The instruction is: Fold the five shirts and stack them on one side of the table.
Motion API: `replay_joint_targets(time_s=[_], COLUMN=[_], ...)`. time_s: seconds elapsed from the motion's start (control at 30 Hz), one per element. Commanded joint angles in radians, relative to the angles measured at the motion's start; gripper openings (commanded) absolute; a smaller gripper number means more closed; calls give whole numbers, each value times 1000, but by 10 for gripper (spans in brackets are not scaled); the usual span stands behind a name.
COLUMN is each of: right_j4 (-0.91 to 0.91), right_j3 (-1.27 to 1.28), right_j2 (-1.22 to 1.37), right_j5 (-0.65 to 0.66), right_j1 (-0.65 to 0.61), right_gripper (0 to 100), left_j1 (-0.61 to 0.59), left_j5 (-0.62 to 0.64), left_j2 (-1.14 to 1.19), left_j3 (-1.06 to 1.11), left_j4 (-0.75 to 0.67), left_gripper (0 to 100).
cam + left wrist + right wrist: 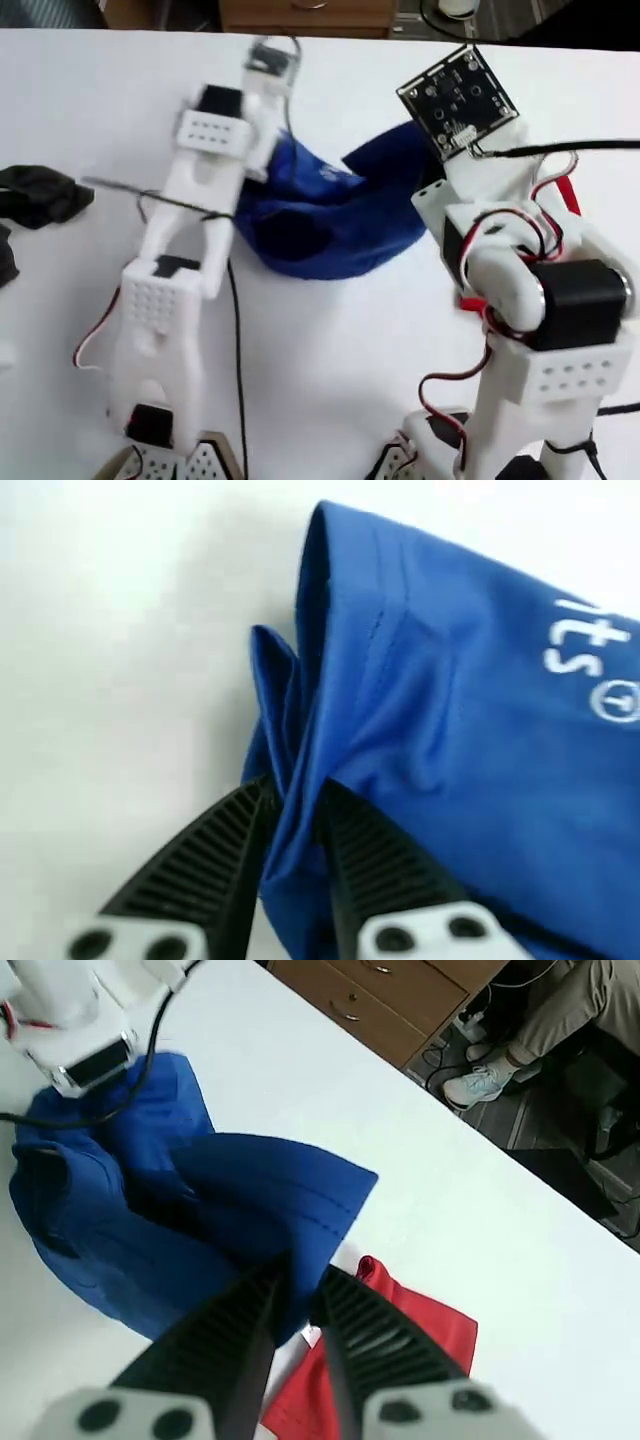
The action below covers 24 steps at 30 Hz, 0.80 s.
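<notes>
A blue shirt [330,215] lies crumpled in the middle of the white table [330,340], between the two arms. My left gripper [295,800] is shut on a bunched fold at the blue shirt's [450,750] edge. My right gripper [300,1285] is shut on a flap of the blue shirt [260,1200] and holds it slightly raised. A red shirt [400,1335] lies on the table just beyond the right gripper, partly under it. In the high view the red shirt [568,195] peeks out behind the right arm.
Dark clothing [40,193] lies at the table's left edge. A wooden drawer unit [400,1000] stands past the far table edge. The left arm [190,250] and right arm [530,300] flank the blue shirt, with trailing cables.
</notes>
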Motion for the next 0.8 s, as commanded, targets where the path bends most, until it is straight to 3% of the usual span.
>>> replay_joint_targets(time_s=[0.0, 0.17, 0.37, 0.77], right_j4=[-104, -317, -510, -524], right_j3=[44, 144, 201, 213], right_j2=[-19, -18, 12, 337], right_j5=[6, 8, 9, 9], right_j1=[10, 15, 38, 70], right_gripper=[22, 22, 21, 22], left_j1=[-58, -126, -140, -169], left_j5=[-9, -31, -32, -44], left_j2=[-11, -41, -176, -560], left_j3=[-188, -209, -90, 711], left_j4=[117, 123, 124, 121], left_gripper=[25, 25, 25, 26])
